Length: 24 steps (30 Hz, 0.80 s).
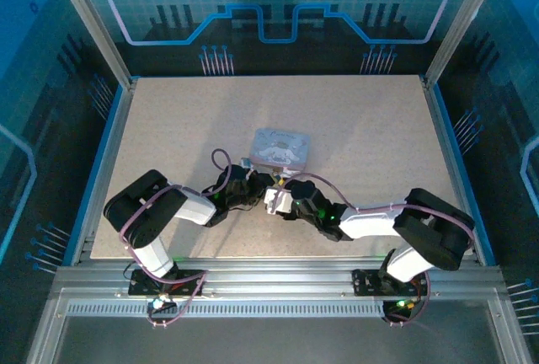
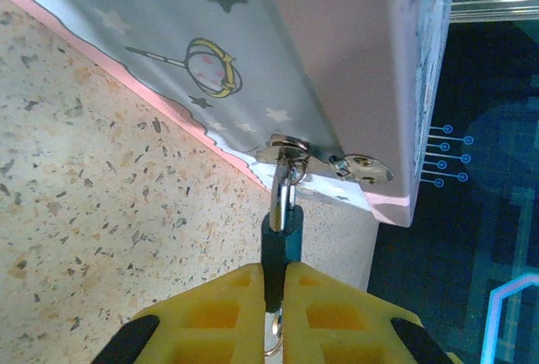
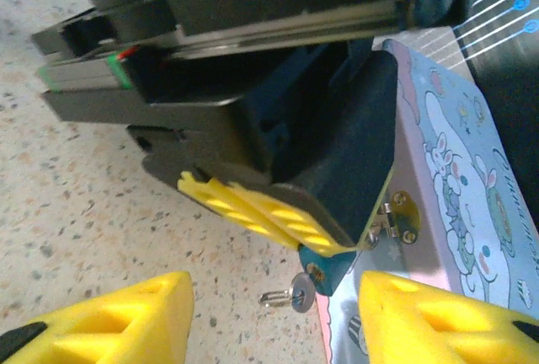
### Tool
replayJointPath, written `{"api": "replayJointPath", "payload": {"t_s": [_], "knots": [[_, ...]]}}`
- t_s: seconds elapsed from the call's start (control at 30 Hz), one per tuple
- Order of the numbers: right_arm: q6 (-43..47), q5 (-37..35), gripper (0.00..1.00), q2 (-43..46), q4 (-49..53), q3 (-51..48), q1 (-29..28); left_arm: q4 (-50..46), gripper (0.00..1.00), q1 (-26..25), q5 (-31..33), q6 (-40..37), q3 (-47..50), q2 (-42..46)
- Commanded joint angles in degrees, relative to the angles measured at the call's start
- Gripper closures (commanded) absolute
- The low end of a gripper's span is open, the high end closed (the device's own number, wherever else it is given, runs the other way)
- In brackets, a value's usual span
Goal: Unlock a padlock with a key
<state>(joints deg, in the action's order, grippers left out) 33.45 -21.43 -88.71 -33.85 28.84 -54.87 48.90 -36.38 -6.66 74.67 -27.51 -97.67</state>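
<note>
L gripper (image 2: 274,278) is clamped on the padlock (image 2: 280,233). Its yellow pads pinch the dark teal body from both sides. The shackle points away from the wrist & is hooked thru the metal hasp (image 2: 290,147) on the tin (image 2: 337,44). Tin sits on the speckled table (image 2: 84,212), near mid-table in top view, w/ both arms reaching in to its near edge. Padlock hangs at the tin's side from the hasp, its body in the L grip. A small silvery key (image 3: 290,297) pokes out at the padlock's lower end, apparently seated in the keyhole; can't tell how deep. R gripper (image 3: 271,323) is open, its yellow fingers (image 3: 118,313) spread wide either side of the key, not touching it, nothing held
</note>
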Motion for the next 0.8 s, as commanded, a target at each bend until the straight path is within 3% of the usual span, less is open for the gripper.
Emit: {"api": "replayJointPath", "payload": {"t_s": [0.0,0.63,0.77], "knots": [[-3.35,-4.64,0.50,-3.07,-7.65,0.41,-0.93,-0.62,0.89,0.10,0.89,-0.52,-0.89,2.20],[-7.01,-8.45,0.63,-9.28,-16.36,-2.11,-0.24,-2.14,0.89,0.22,0.93,-0.92,-1.18,3.36],[-7.29,-8.49,0.71,-9.98,-16.51,-2.03,-0.06,-2.15,0.89,0.17,0.85,-0.93,-1.17,3.36]]}}
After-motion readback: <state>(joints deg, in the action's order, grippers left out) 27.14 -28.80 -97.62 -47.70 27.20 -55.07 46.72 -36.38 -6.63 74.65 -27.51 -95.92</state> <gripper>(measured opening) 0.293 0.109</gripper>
